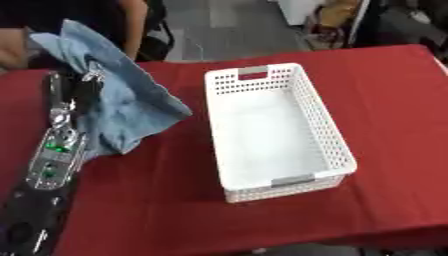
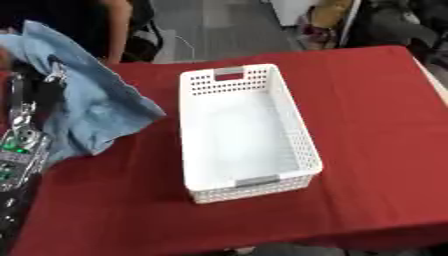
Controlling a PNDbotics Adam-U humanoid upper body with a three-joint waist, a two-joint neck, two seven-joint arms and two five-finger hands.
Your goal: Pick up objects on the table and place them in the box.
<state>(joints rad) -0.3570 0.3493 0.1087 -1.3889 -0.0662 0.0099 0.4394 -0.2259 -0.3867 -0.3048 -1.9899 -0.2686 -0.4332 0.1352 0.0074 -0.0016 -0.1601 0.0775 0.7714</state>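
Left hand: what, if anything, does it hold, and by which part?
The left hand holds the light blue cloth, lifted beside the white basket, gripping it near its upper bunched part; the exact finger hold is hidden by folds.

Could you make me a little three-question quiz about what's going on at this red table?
1. True or false: the white basket already holds the blue cloth.
2. Which robot hand holds the cloth: A) left robot hand B) right C) both?
3. Fill in: the cloth hangs to the basket's ____ side, over the red table.

Key: 1 false, the basket looks empty. 2 A, the left; the right is out of view. 3 left.
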